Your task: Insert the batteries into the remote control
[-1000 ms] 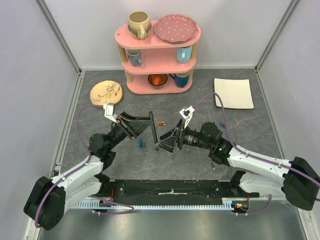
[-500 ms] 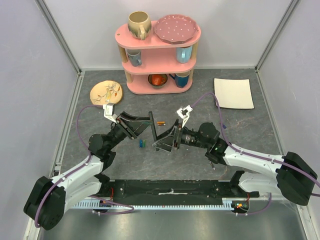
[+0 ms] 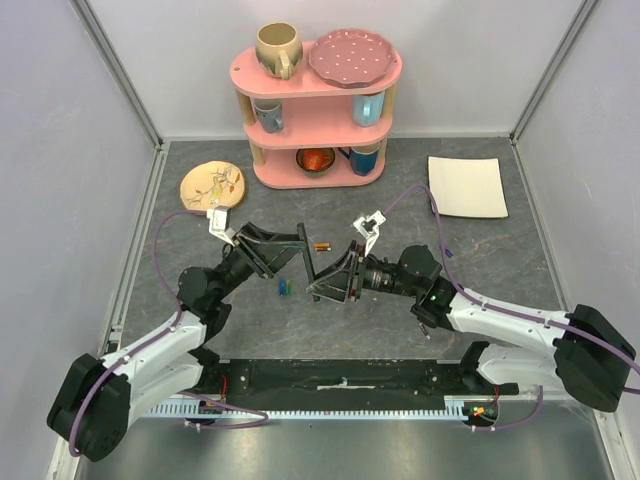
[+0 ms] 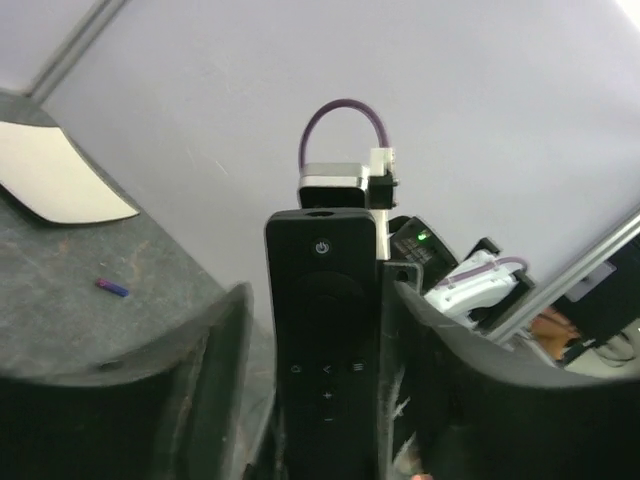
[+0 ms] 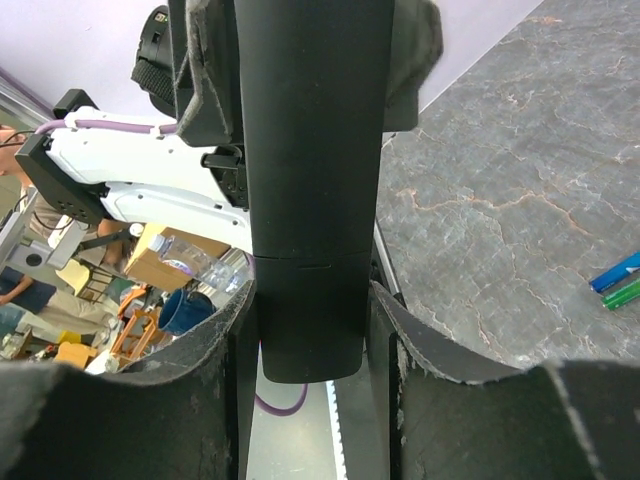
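Evidently the remote point(image 3: 305, 255) is braced in mid-air so its back can be worked on, I'd guess. From above, left gripper point(image 3: 293, 250) and right gripper point(image 3: 325, 280) meet, elbows low, the right pinching it, the left letting go.

Left wrist: buttons face the camera.

Right wrist: plain back; 2 batteries point(image 5: 615, 283) lie right of the fingers.

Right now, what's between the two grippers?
The remote spans the gap, one end in the opening left gripper, the other in the right gripper. Top view shows it; both wrist views confirm.
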### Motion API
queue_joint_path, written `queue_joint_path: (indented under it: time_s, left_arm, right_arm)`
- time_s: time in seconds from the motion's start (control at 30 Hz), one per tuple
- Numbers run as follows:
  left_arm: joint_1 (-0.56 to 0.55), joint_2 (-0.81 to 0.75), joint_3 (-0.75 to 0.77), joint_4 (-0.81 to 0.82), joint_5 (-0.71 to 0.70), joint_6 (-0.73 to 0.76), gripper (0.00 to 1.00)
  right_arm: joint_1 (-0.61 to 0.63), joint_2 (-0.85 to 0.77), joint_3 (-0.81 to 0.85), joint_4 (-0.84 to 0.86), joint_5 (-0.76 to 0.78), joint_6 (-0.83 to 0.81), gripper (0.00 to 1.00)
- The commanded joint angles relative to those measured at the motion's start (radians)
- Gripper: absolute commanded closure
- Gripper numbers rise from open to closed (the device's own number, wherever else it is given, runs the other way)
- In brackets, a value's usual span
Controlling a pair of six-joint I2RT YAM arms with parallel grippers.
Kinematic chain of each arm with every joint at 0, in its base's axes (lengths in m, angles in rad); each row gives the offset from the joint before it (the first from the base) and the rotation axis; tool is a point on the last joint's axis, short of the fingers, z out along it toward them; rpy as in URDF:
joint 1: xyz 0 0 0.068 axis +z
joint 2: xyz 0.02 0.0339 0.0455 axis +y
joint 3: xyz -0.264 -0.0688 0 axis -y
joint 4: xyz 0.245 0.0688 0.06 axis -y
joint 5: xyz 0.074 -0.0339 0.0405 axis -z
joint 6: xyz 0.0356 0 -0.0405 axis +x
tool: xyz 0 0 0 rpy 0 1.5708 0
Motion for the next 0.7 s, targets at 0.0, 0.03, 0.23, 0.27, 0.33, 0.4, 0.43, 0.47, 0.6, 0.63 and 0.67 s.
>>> queue_joint_path:
  time_s: [0.0,0.03,0.23,0.27,0.33,0.4,0.43,0.47,0.6,0.63,0.67]
  left_arm:
    - [0.007,-0.033,0.036,-0.168,-0.01,-0.012,0.07]
    - [0.01,-0.053,0.049,-0.213,-0.013,0.0,0.04]
    - [0.044,-0.126,0.042,-0.321,-0.016,0.035,0.01]
    - [0.047,-0.137,0.043,-0.336,-0.015,0.041,0.01]
    - [0.055,-0.162,0.059,-0.42,-0.018,0.078,0.01]
    - [0.055,-0.198,0.079,-0.501,-0.021,0.142,0.01]
    - [0.055,-0.209,0.097,-0.54,-0.031,0.162,0.01]
    - [0.055,-0.221,0.105,-0.602,-0.032,0.211,0.01]
    - [0.053,-0.22,0.178,-0.816,-0.074,0.322,0.01]
    - [0.053,-0.216,0.197,-0.841,-0.079,0.325,0.01]
    - [0.052,-0.214,0.201,-0.848,-0.076,0.331,0.01]
  right_arm:
    - [0.001,-0.053,0.017,-0.039,-0.025,-0.069,0.59]
    - [-0.001,-0.062,0.031,-0.097,-0.027,-0.084,0.6]
    - [0.001,-0.142,0.097,-0.374,-0.005,-0.232,0.6]
    - [-0.001,-0.162,0.114,-0.43,0.01,-0.259,0.6]
    - [0.002,-0.177,0.181,-0.632,0.094,-0.363,0.6]
    - [0.004,-0.188,0.233,-0.78,0.23,-0.47,0.6]
    - [0.005,-0.19,0.275,-0.888,0.272,-0.497,0.6]
    - [0.008,-0.187,0.292,-0.933,0.304,-0.529,0.59]
    - [0.035,-0.168,0.349,-1.065,0.441,-0.623,0.57]
    - [0.044,-0.154,0.364,-1.096,0.516,-0.641,0.57]
    - [0.062,-0.145,0.372,-1.11,0.556,-0.648,0.58]
